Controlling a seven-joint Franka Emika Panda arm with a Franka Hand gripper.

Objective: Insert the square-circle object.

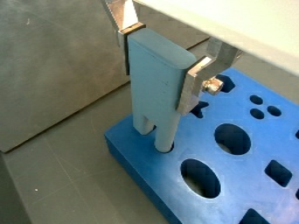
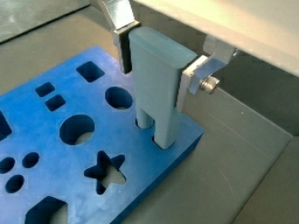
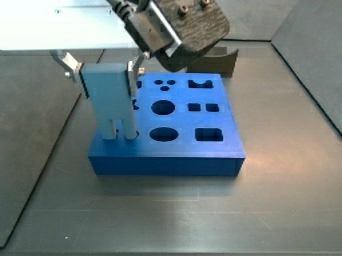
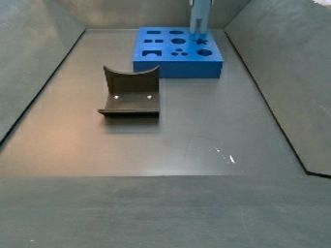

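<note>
Two fingers (image 1: 195, 80) of gripper (image 1: 163, 59) gripping square-circle object (image 1: 158, 79)

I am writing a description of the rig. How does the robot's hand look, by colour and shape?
The hand has two flat silver metal fingers with dark pads; one carries a small round bolt. Above them, both wrist views show a pale, cream-white body. In a side view the hand hangs from this body, beside a dark, angular block with blurred metal parts. No cables or markings are readable.

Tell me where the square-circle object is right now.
The square-circle object stands upright at the edge of the blue board, its pegs down at the board's holes, with the hand straddling its upper part; in a side view it rises at the board's far corner.
</note>
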